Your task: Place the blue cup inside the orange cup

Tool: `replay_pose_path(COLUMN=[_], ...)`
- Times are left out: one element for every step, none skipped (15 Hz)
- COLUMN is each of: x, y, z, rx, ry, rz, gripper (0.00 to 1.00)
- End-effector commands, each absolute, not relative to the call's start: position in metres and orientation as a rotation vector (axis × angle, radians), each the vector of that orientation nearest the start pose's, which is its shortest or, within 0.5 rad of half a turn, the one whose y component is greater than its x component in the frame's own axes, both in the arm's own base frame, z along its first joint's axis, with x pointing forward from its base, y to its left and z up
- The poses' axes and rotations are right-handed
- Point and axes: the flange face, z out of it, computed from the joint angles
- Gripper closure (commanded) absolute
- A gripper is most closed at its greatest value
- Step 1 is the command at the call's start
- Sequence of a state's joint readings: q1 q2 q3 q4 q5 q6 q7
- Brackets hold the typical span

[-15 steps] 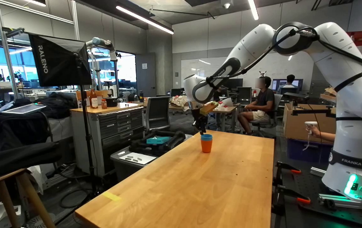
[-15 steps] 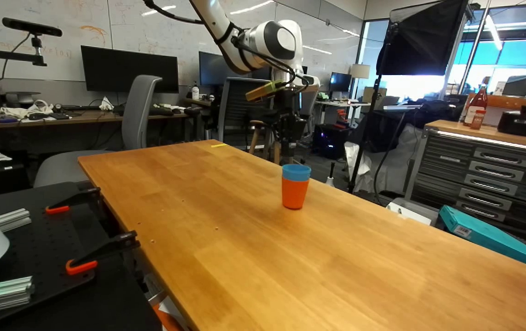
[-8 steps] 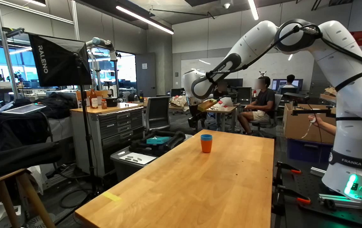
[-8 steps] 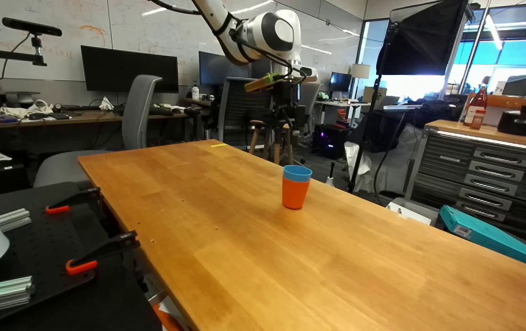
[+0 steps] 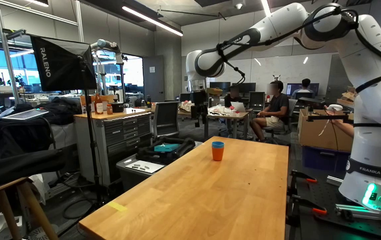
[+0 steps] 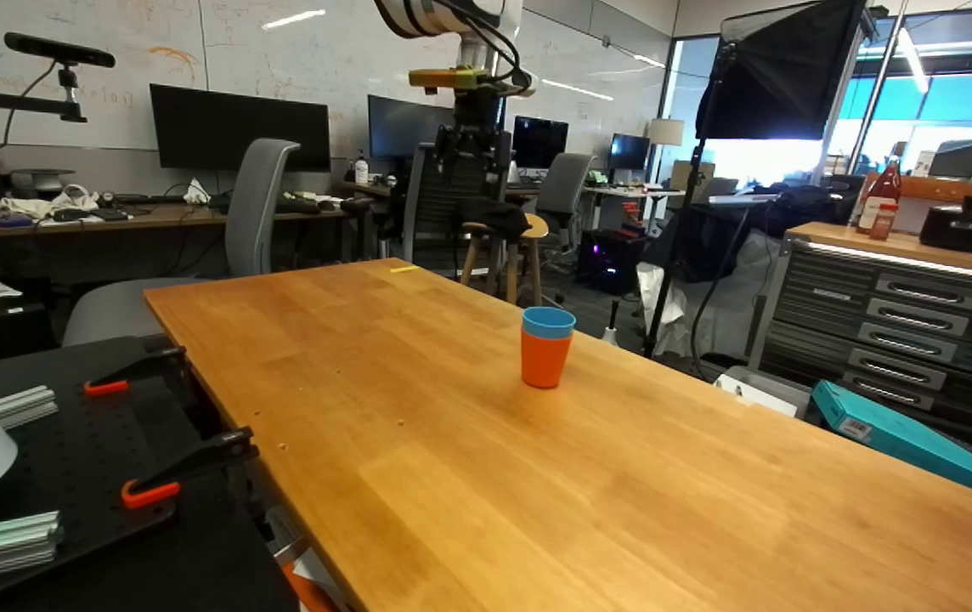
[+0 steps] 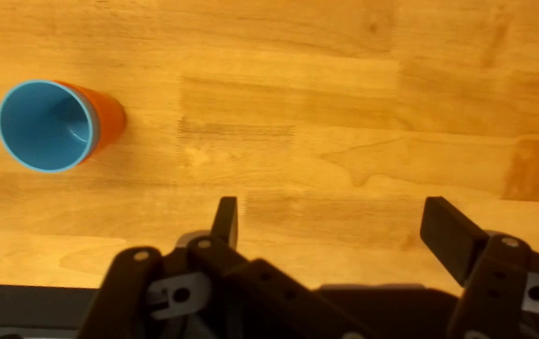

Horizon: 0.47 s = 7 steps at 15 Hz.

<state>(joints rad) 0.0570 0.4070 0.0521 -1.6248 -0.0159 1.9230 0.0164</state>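
Observation:
The blue cup (image 6: 549,321) sits nested inside the orange cup (image 6: 545,361), with only its upper band and rim showing above the orange wall. Both stand upright on the wooden table in both exterior views. From above, the wrist view looks into the hollow blue cup (image 7: 38,127) at the left, and part of the orange cup (image 7: 109,120) shows beside it. My gripper (image 7: 330,212) is open, its fingers wide apart with only tabletop seen between them. In an exterior view the gripper (image 5: 201,125) hangs well above table height, apart from the cups.
The cups stand near one long edge of the table (image 6: 367,442). Clamps (image 6: 150,493) hold the black robot mount beside the opposite edge. A softbox lamp (image 5: 64,63) and a drawer cabinet (image 5: 120,130) stand off the table. A person's hand (image 5: 338,125) shows by the arm's base.
My gripper has risen from close by the blue rim to well above and away from the cups, and its fingers have spread. The nested cups have stayed practically where they were.

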Motion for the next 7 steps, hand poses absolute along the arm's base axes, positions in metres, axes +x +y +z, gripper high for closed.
replay_pose_path(x=[0.648,0.646,0.645,0.645,0.647,0.647,0.647], y=[0.084,0.087,0.09,0.09,0.088,0.089,0.089], z=[0.418,0.425,0.432,0.434,0.42,0.423,0.425], rx=[-3.062,-3.059,-3.067,-3.076,-3.092,-3.092,-3.092], ry=[-0.313,-0.336,-0.342,-0.323,-0.301,-0.303,-0.304], rz=[0.198,0.198,0.18,0.161,0.171,0.162,0.159], gripper=[0.0,0.0,0.0,0.0,0.0,0.0,0.0])
